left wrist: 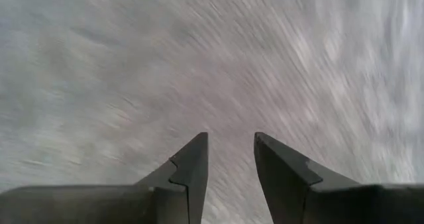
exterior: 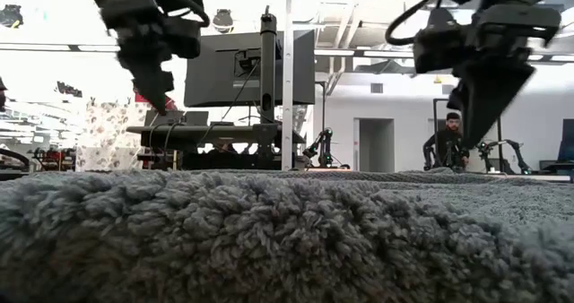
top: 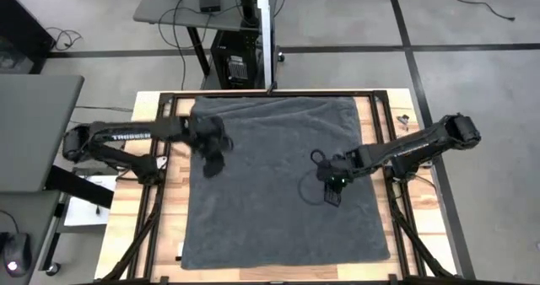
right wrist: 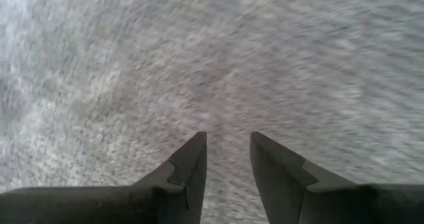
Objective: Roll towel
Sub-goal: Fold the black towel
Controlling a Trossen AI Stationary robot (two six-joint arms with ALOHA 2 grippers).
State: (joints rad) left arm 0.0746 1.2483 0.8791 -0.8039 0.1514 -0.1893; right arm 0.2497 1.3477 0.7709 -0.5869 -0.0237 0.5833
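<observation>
The dark grey towel [top: 283, 184] lies spread flat over the table, and its near edge fills the bottom of the low view [exterior: 287, 240]. My left gripper [top: 211, 167] hangs above the towel's far left part, fingers pointing down and a little apart; it also shows in the low view [exterior: 166, 101], clear of the cloth. My right gripper [top: 331, 196] hangs above the towel's right half, fingers also a little apart, and is likewise clear of the cloth in the low view [exterior: 475, 133]. Both wrist views show only towel pile [left wrist: 218, 65] [right wrist: 218, 65] beyond the fingers.
The table's wooden top [top: 122, 226] and black frame rails [top: 152, 201] show along the towel's left and right sides. A stand with a monitor [exterior: 251, 70] rises behind the far edge. A person [exterior: 448, 142] sits far back in the room.
</observation>
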